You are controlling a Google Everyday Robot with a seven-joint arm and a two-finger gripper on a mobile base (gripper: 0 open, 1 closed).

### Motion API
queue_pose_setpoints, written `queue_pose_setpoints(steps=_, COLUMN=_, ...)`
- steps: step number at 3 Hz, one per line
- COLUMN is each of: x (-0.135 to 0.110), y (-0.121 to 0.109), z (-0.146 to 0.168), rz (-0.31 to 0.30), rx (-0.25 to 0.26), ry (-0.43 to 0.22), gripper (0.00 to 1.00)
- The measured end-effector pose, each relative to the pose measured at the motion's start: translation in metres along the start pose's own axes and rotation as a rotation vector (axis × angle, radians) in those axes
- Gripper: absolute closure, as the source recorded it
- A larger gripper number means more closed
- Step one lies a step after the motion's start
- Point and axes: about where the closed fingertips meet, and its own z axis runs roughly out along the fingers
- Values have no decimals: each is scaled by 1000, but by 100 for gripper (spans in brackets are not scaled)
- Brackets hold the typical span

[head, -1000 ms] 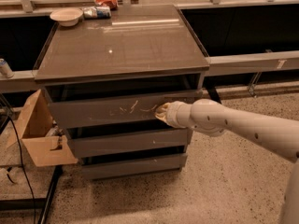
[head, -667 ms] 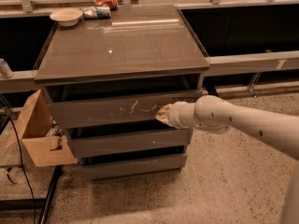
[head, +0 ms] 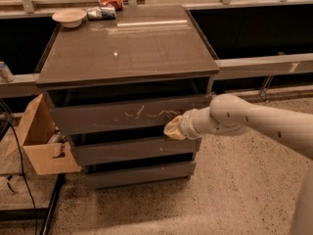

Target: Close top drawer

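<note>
Slightly turned now, your gripper (head: pixel 174 128) touches the stiff, handleless top drawer (head: pixel 98 119), scratches (head: pixel 146 114) just above; its grip you cannot tell; push flat.

Cabinet top (head: pixel 127 53): we see a glossy grey-brown surface, upper middle of the frame.
On it: a pale bowl (head: pixel 69 17) and a silvery packet (head: pixel 101 12), upper left; a red item (head: pixel 111 1) just behind.
Floor (head: pixel 234 190): speckled, carrying the cabinet.
Gripper (head: pixel 173 128): frame centre, at the top drawer (head: pixel 98 119) front's lower edge.
</note>
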Motion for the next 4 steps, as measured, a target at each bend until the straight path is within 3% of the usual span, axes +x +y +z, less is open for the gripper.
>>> queue_pose_setpoints(steps=3, x=-1, y=2, z=1, rz=-1, rx=-7, ry=-1, gripper=19)
queue_pose_setpoints(steps=4, x=-1, y=2, z=1, rz=-1, rx=-7, ry=-1, gripper=0)
